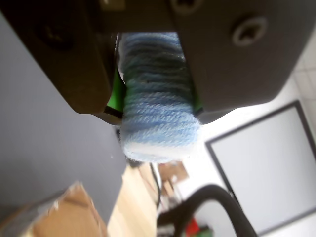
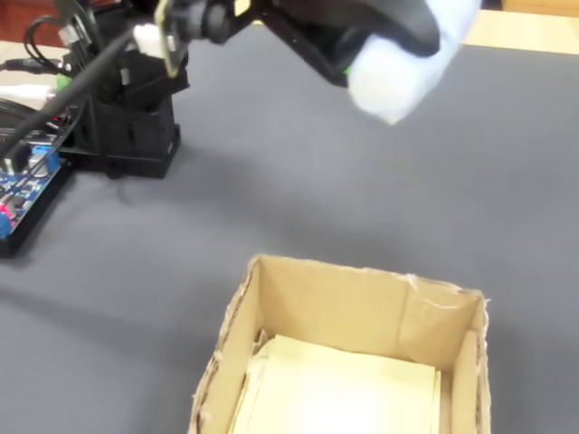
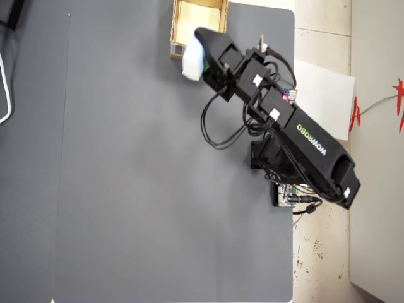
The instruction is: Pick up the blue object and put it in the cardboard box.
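My gripper is shut on the blue object, a pale blue ribbed yarn-like roll whose end sticks out past the black jaws. In the fixed view the blue object hangs high above the grey mat, beyond the far wall of the cardboard box, which stands open with a pale inside. From overhead, the gripper holds the blue object over the near corner of the cardboard box, by its white label. A tan corner of the box shows at the wrist view's lower left.
The arm's black base stands at the fixed view's upper left, with a blue circuit board and cables beside it. The grey mat stretches left of the arm. White paper lies off the mat's right edge.
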### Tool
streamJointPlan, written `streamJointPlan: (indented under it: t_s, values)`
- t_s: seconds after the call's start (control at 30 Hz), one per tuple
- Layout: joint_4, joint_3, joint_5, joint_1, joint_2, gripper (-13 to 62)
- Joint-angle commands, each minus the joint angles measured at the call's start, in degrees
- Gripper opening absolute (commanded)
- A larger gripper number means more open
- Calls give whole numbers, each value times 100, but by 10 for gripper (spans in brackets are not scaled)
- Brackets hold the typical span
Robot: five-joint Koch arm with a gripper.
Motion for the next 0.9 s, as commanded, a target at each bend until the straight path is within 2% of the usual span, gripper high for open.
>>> streamJointPlan:
  t_s: [0.0, 0.27, 0.37, 0.57, 0.8, 0.83, 0.87]
  values:
    - [35, -193, -18, 185, 141, 74]
    - [571, -589, -88, 773, -563, 73]
    - [598, -1362, -105, 940, -1415, 73]
    - [826, -2048, -88, 1292, -2268, 74]
    - [879, -2021, 18, 1494, -2795, 80]
    - [879, -2013, 18, 1494, -2839, 83]
    - [914, -2021, 62, 1494, -2918, 121]
